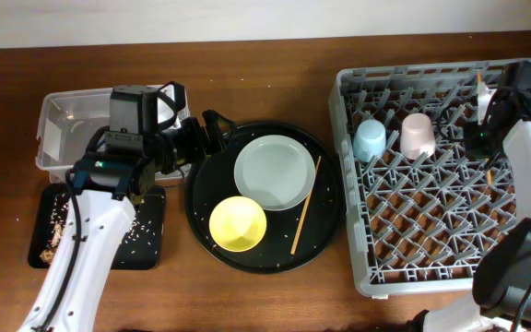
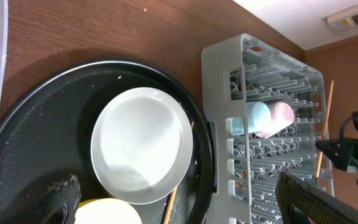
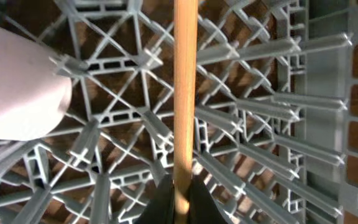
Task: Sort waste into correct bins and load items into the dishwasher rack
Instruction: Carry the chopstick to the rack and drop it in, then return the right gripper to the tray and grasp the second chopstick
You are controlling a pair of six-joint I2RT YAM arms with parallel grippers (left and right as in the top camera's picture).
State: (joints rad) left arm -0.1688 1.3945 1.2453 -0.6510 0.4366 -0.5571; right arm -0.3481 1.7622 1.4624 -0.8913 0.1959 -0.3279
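The grey dishwasher rack [image 1: 450, 231] holds a light-blue cup [image 1: 370, 140] and a pink cup [image 1: 418, 135] lying side by side. My right gripper [image 1: 483, 124] hangs over the rack's far right part, shut on a wooden chopstick [image 3: 185, 93] that lies roughly level above the lattice. On the round black tray [image 1: 201, 198] lie a pale plate [image 1: 273, 171], a yellow bowl [image 1: 238, 223] and a second chopstick [image 1: 305, 218]. My left gripper [image 1: 218, 134] is wide open and empty over the tray's upper left rim, its fingers [image 2: 61, 199] just up and left of the plate [image 2: 142, 143].
A clear plastic tub [image 1: 63, 129] stands at the far left. In front of it a shallow black tray [image 1: 146, 240] holds brown scraps and rice grains [image 1: 53, 235]. Rice grains also dot the round tray. Bare wooden table surrounds everything.
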